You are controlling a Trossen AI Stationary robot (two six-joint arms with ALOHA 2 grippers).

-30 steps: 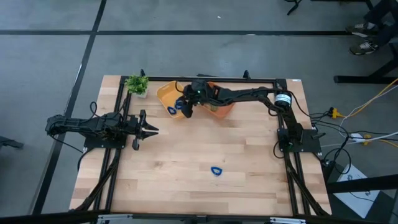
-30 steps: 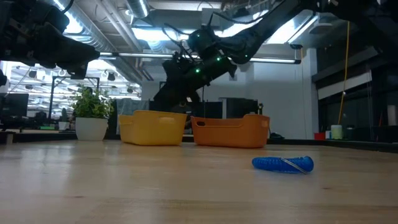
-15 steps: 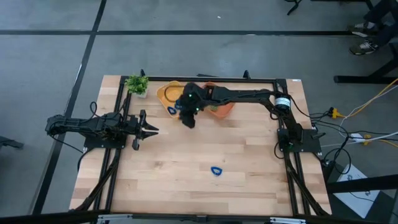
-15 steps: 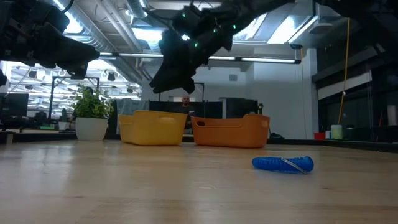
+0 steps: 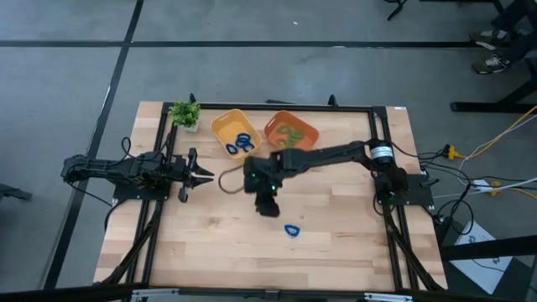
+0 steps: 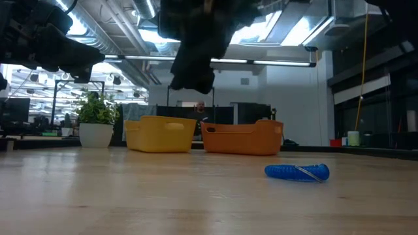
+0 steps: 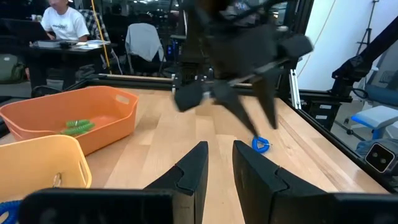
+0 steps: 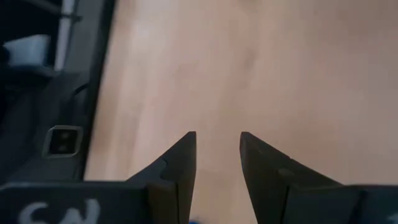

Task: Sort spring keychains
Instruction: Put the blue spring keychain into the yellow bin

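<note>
Swinging off the trays, the right gripper (image 5: 268, 207) now hangs fingers spread and empty just beside the last blue spring keychain (image 5: 292, 230), likely lining up a pick; left gripper (image 5: 204, 175) waits well apart, slightly parted.

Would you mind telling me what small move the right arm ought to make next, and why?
Probably a short move on to above the blue spring keychain, then down. The right tool is open, holds nothing and hangs close to that lone keychain on the table. Blue ones already lie in the yellow tray and green ones in the orange tray. The left tool waits at its side.
</note>
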